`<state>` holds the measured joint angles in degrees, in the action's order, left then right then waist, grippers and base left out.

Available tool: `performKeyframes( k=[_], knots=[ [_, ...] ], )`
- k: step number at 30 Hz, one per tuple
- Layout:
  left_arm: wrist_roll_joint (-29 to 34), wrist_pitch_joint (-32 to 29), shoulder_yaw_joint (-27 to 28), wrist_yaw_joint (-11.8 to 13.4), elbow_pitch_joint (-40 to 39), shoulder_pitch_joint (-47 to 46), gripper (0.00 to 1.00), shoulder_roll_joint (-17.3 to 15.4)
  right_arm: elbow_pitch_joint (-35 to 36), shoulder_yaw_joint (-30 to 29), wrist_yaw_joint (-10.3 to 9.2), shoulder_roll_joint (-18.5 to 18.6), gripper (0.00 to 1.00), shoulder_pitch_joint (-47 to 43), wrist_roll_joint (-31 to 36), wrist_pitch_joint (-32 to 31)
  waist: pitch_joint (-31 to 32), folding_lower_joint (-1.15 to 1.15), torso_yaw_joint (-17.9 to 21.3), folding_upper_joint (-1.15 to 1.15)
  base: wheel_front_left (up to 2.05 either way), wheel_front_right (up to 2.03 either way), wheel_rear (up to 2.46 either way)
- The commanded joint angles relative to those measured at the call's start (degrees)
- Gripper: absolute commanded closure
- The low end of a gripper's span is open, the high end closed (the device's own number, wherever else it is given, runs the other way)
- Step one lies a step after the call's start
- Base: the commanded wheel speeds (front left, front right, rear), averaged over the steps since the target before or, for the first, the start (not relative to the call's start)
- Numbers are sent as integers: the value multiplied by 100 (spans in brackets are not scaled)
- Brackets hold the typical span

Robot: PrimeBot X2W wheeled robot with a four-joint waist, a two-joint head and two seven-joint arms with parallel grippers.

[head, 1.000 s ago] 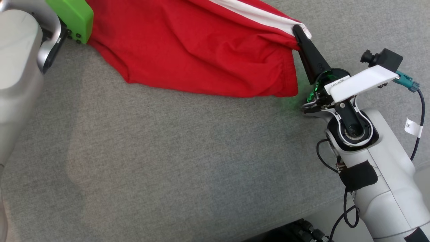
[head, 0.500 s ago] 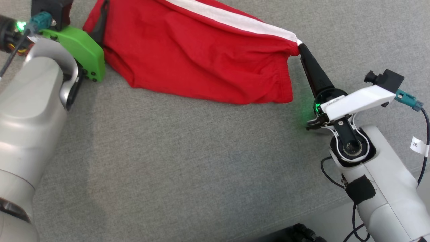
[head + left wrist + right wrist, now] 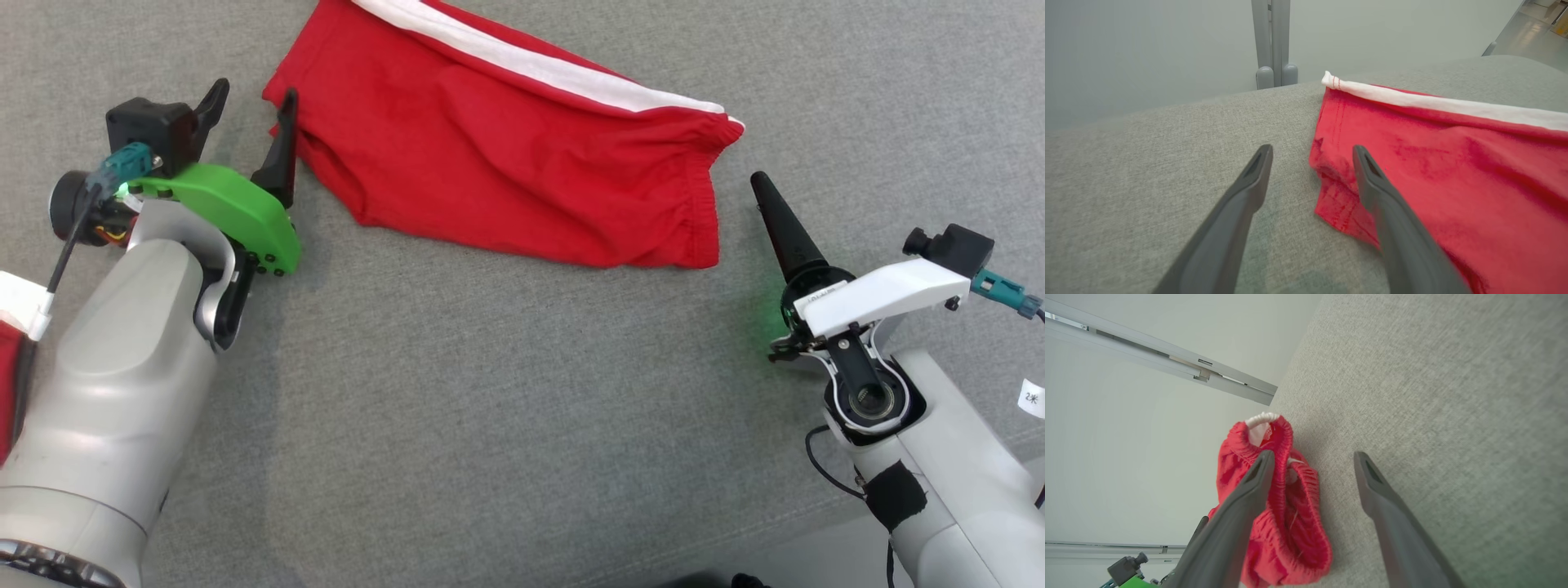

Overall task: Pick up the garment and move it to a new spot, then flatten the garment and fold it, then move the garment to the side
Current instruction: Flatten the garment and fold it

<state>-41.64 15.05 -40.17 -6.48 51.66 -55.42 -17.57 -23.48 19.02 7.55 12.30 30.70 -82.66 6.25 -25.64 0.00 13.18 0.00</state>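
Since a second ago we are seeing both grips on the garment (image 3: 506,163) let go. The head camera has shifted too, so the slide of the whole picture is not the cloth's own.

At the far left, the left gripper (image 3: 253,94) is sitting ahead of its green mount (image 3: 237,212) with its two dark fingers spread wide and released. It is holding nothing. In the head view its inner finger is standing just beside the garment's left edge. In the left wrist view that same finger is overlapping the red hem corner, and we cannot tell whether it is touching.

In the middle, the garment is lying loosely flattened on the grey fabric surface (image 3: 490,408). It is a pair of red shorts, with a white stripe (image 3: 571,77) running along the far edge and the gathered waistband (image 3: 706,196) facing right.

At the right, the right gripper (image 3: 759,181) is pointing toward the waistband, near it but apart, ahead of its white mount (image 3: 886,290). The right wrist view is showing its fingers parted and released, with bare grey fabric toward the right-hand finger and the bunched waistband reaching into the gap from behind the left-hand finger of that view
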Motion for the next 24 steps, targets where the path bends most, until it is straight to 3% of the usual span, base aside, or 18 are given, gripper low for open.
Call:
performKeyframes(
  k=[1,7,14,15,16,17,24],
  knots=[
    [90,17,59,-15,25,105,0,33,-83,23,-12,67,0,-124,45,63,7,0,10,0,0,0,0],
    [185,18,171,-76,197,123,0,174,-157,93,-12,110,0,-39,114,213,23,0,47,0,0,0,0],
    [176,-132,-93,-103,792,-34,0,363,-230,161,-11,154,0,103,174,348,0,0,77,0,0,0,0],
    [170,-239,-179,-106,884,-9,49,402,-232,174,-10,147,0,118,147,347,-4,0,80,0,0,0,0],
    [132,-289,-235,-107,929,8,70,432,-236,188,-10,153,0,130,139,351,-7,0,78,0,0,0,0],
    [80,-325,-278,-108,949,21,100,471,-247,202,-10,157,0,145,140,356,-6,0,74,0,0,0,0],
    [-206,-160,-397,-103,996,129,100,466,-504,218,-10,228,0,245,331,613,139,0,-24,0,0,0,0]
  ],
)
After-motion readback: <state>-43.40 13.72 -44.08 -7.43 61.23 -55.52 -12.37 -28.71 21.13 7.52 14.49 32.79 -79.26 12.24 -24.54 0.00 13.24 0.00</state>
